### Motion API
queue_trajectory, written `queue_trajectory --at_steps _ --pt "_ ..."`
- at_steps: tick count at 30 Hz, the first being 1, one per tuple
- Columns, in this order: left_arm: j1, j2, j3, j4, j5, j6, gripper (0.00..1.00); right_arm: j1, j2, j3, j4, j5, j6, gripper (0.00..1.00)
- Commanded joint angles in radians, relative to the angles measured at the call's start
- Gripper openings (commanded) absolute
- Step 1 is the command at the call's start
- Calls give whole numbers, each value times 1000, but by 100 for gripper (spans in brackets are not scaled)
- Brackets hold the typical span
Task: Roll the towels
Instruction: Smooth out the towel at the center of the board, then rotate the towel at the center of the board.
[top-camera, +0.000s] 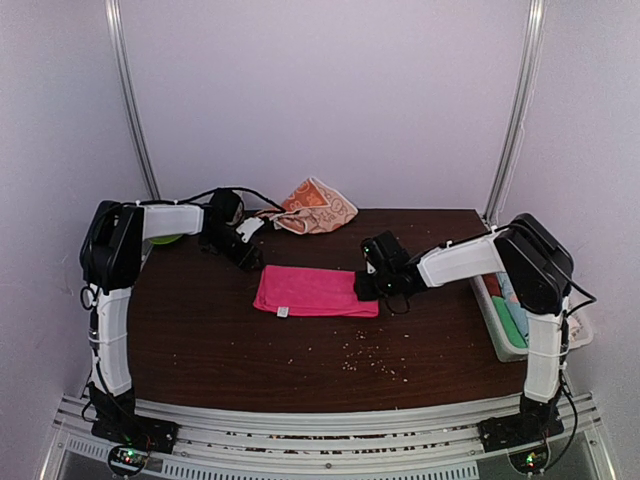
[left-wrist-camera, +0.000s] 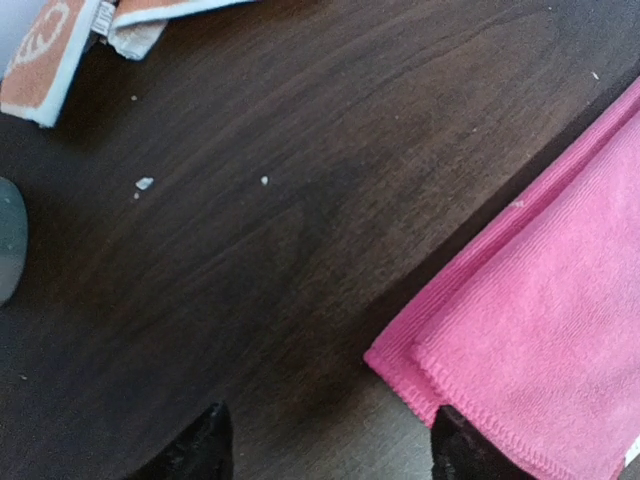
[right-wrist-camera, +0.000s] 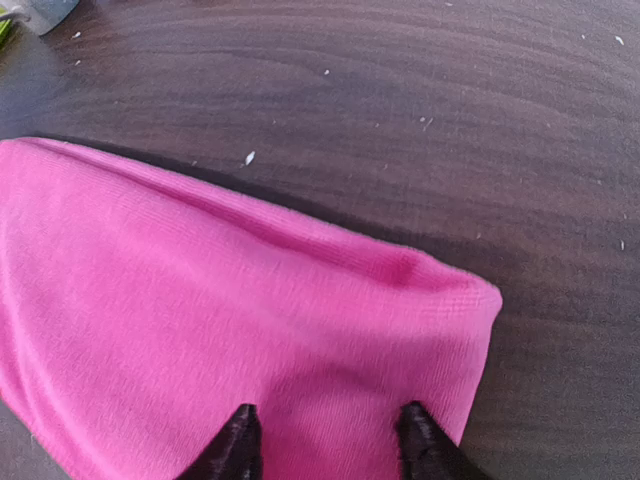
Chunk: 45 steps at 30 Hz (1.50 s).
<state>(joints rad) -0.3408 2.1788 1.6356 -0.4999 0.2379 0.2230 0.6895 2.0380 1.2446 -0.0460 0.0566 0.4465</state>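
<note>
While the left tool and right tool gape empty at its ends, the pink towel lies long left-to-right

Dark tabletop: folded pink towel at centre, crumpled orange towel at far edge, pale crumbs near front

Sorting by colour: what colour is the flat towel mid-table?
The towel is plain hot pink; right wrist view shows it best.

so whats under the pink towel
Only the table shows around it: the pink towel lies flat on the dark wood. It is folded, with a lower layer peeking out at one corner. Whatever is between the layers or beneath them is covered.
</note>
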Motion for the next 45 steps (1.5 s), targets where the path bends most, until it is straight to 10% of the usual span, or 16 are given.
queue_trajectory --at_steps 1,6,12,17,25,39,45 --pt "1 -135 -13 36 -39 50 77 4 -127 -22 -71 -38 -26 57" --pt "-63 -282 -153 84 -77 167 97 3 -216 -2 -108 17 -71 79" --pt "-219 -388 -378 230 -185 294 97 6 -183 51 -191 151 -124 88" --pt "-274 -342 -403 255 -192 312 73 29 -191 -53 -136 145 -111 81" --pt "-292 -259 -412 245 -219 316 48 89 -174 -157 -108 162 -90 37" --pt "-293 -196 -405 162 -316 359 25 150 -119 -129 -251 245 -99 35" --pt "-283 -189 -414 211 -390 388 31 146 -210 -137 -249 218 -112 61"
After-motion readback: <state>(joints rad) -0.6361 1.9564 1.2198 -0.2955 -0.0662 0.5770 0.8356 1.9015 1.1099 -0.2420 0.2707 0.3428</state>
